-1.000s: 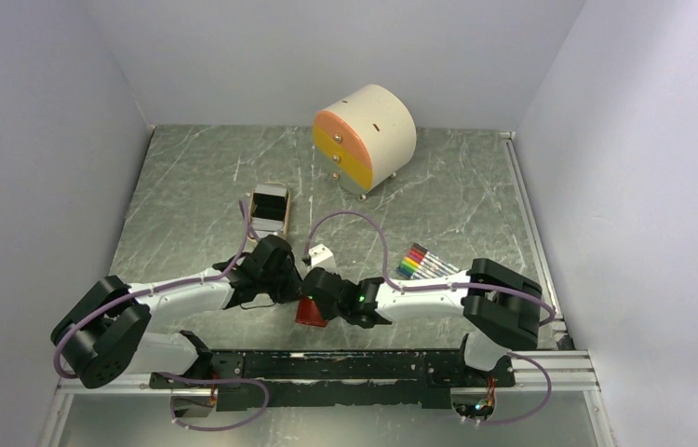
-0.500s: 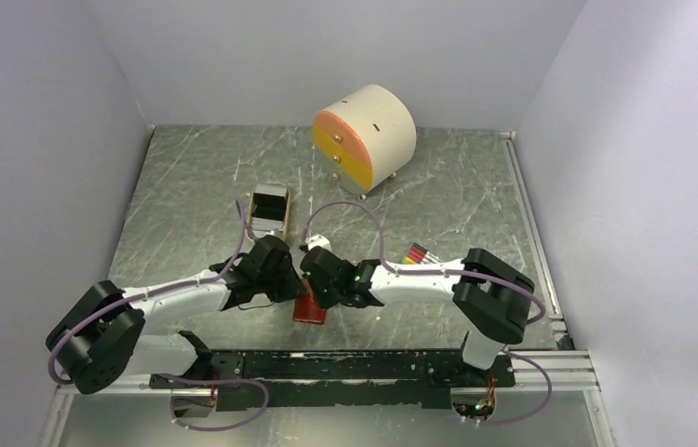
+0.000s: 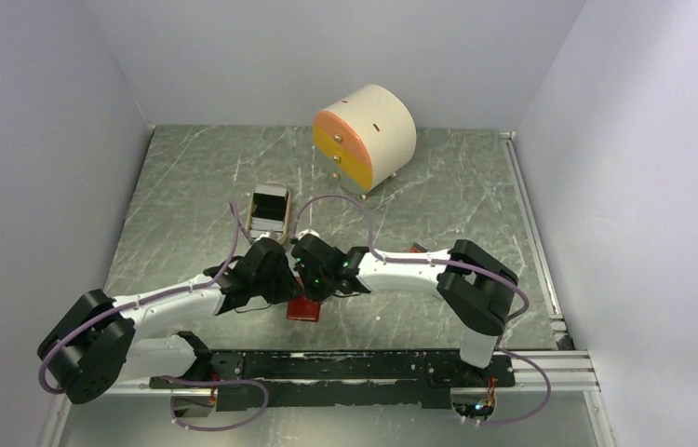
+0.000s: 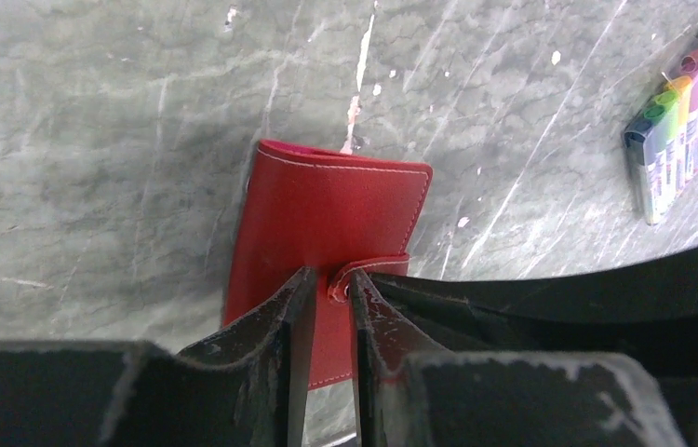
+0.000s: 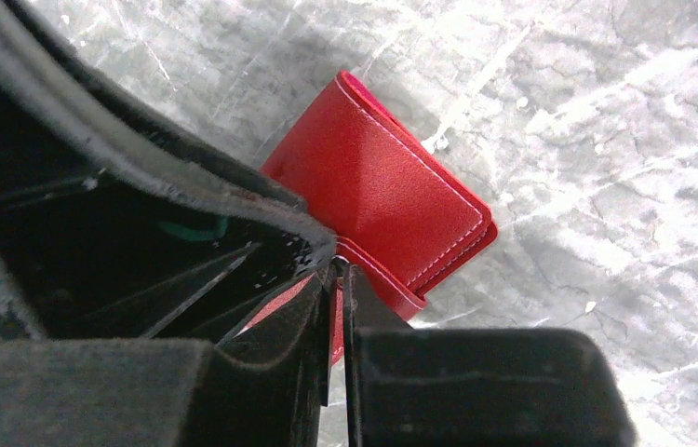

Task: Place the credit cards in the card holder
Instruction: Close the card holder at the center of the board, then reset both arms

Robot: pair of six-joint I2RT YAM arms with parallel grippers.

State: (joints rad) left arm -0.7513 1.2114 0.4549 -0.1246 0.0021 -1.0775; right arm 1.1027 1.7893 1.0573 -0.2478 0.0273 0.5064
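The card holder point(image 3: 305, 310) is a closed red wallet lying near the table's front edge. It fills the middle of the left wrist view point(image 4: 327, 205) and shows in the right wrist view point(image 5: 373, 186). Both grippers meet just above it. My left gripper point(image 4: 329, 284) point(image 3: 280, 284) has its tips close on either side of the curled end of the snap tab. My right gripper point(image 5: 338, 270) point(image 3: 313, 279) is almost fully shut on that same thin red tab. The credit cards point(image 3: 271, 200) show as flat silver and dark faces in a tan tray point(image 3: 252, 212) behind the grippers.
A round cream drawer unit point(image 3: 364, 138) with orange and yellow fronts stands at the back. A bundle of coloured markers point(image 4: 685, 102) lies right of the wallet, mostly covered by the right arm from above. Grey walls close in both sides.
Both arms have moved slightly left. The right forearm now covers the markers. The card holder has shifted a little to the left.
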